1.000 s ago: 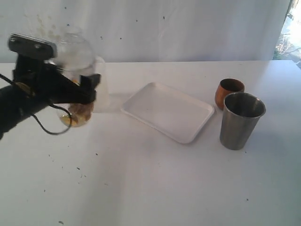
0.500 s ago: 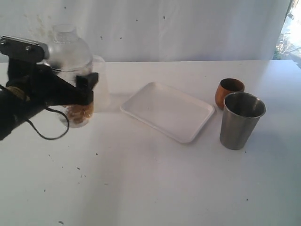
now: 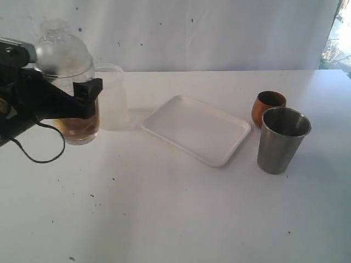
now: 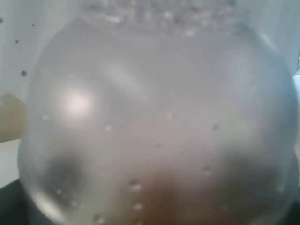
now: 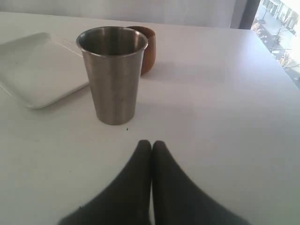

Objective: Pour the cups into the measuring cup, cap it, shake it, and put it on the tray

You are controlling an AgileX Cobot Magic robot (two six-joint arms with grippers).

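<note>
White table (image 3: 164, 219) bore the tray (image 3: 194, 129); the left hand (image 3: 74, 101) clamped the capped measuring cup (image 3: 79, 126) upright, likely for shaking, while the right hand (image 5: 151, 150) sat pressed together.

Bright daylight enters from the right; the cap (image 4: 154, 117) looks blurred.

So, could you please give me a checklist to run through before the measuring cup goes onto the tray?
1. Lid on measuring cup: ok.
2. Left gripper clamped around measuring cup: ok.
3. Tray bare: ok.
4. Clearance past frosted cup beside measuring cup: cannot tell.
5. Right gripper shut, away from tray: ok.
6. Wooden cup and steel tumbler off the tray: ok.
</note>
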